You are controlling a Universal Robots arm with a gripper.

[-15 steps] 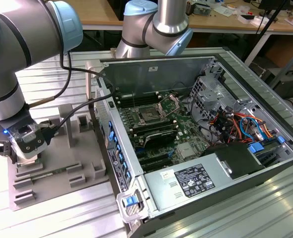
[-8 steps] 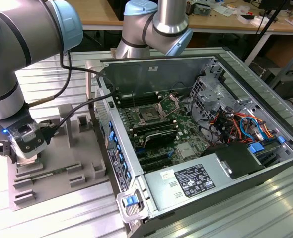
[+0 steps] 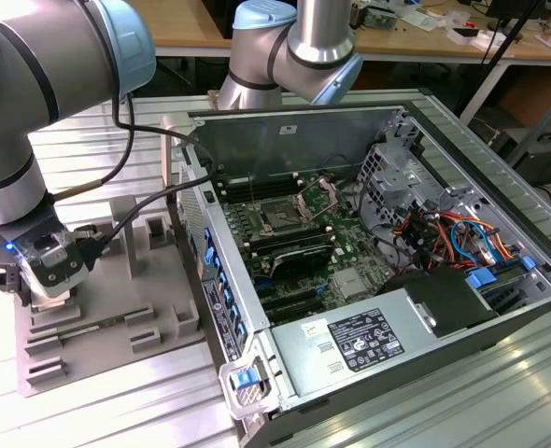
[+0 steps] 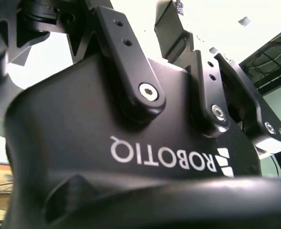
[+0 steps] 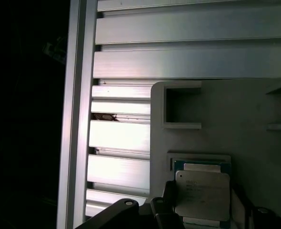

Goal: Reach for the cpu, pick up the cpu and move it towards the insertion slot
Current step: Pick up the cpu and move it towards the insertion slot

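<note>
Looking at where the gripper hangs, it's low over the grey holder block on the table, on the exterior view's left, outside the open computer case. The cpu lies flat in a shallow pocket of that block, silver lid up, with dark gripper parts close on two opposite sides of it. Honestly I cannot tell whether the jaws are clamped on the chip or just straddling it.

What worries me:

- The chip is thin and flat, so there's very little edge to bite on. If the grip lands off-centre, I'd guess it tilts, catches a corner on the pocket wall and pops loose.
- The insertion slot is well apart from here, inside the case, past the case wall. A weak hold over that trip could drop the chip onto the board.
- The metal bracket beside the slot stands hinged up, so a low approach might clip it.
- The black cable off the arm sags near the case wall and looks like it could snag there.
</note>
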